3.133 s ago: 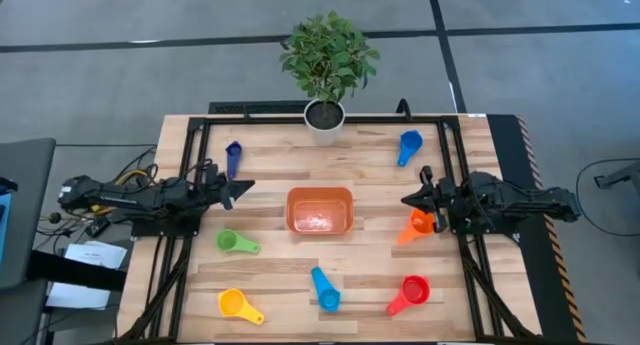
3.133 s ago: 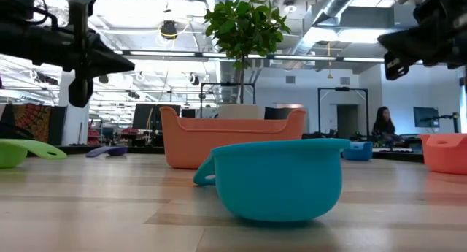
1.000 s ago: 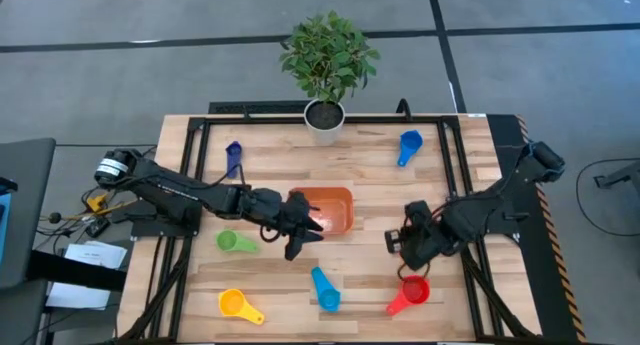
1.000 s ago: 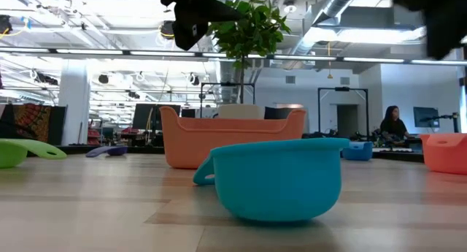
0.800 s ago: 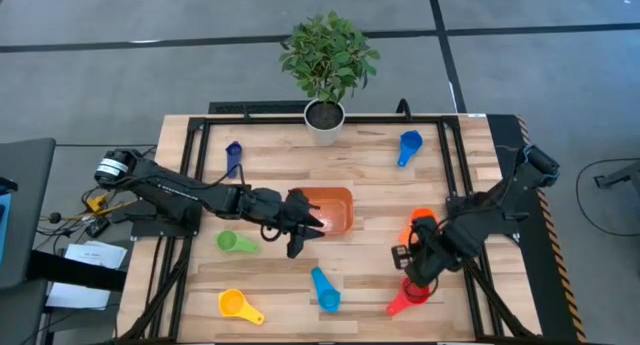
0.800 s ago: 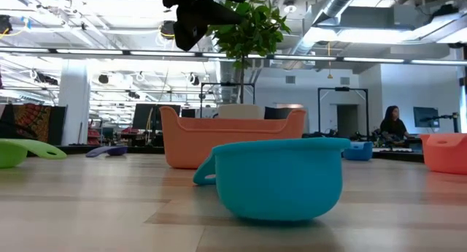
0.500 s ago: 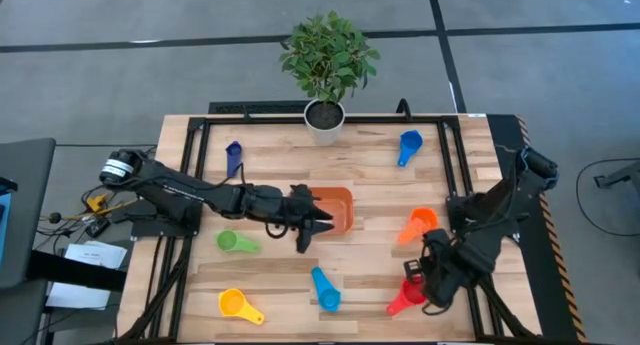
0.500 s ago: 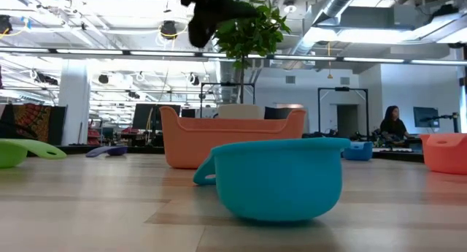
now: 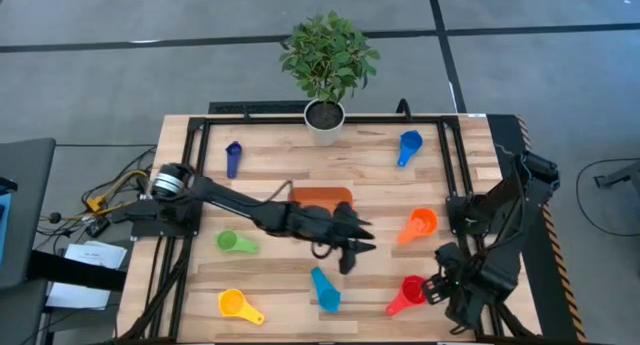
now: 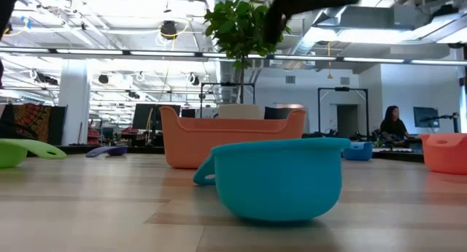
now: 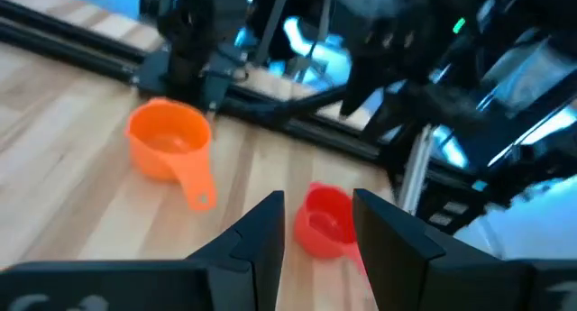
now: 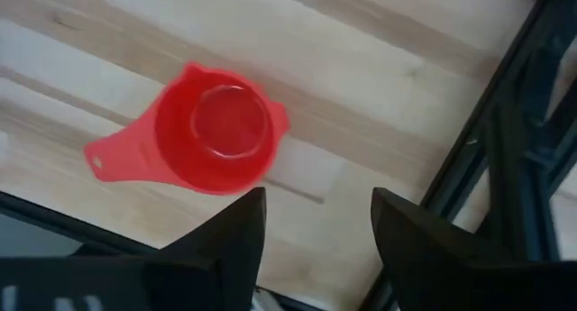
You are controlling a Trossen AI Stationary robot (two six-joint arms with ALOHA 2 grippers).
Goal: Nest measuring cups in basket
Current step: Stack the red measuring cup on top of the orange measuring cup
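Note:
The orange basket (image 9: 322, 196) sits at the table's middle, partly under my left arm. Around it lie the measuring cups: dark blue (image 9: 233, 157), blue (image 9: 409, 145), green (image 9: 235, 242), yellow (image 9: 238, 306), light blue (image 9: 324, 288), orange (image 9: 420, 225) and red (image 9: 411, 291). My left gripper (image 9: 351, 253) hangs open above the table just near-right of the basket, with nothing between its fingers (image 11: 261, 234). My right gripper (image 9: 438, 285) is open above the table right beside the red cup (image 12: 212, 135), which rests mouth up on the wood.
A potted plant in a white pot (image 9: 325, 115) stands at the far edge. Black frame rails (image 9: 455, 155) run along the table's sides. In the low view the light blue cup (image 10: 277, 175) fills the foreground before the basket (image 10: 233, 139). A person (image 10: 385, 125) sits far behind.
My left gripper has swung from beside the basket's far left corner toward the table's right, past the basket's near side. My right gripper has gone from beside the orange cup toward the near edge, down to the red cup. No cup has moved.

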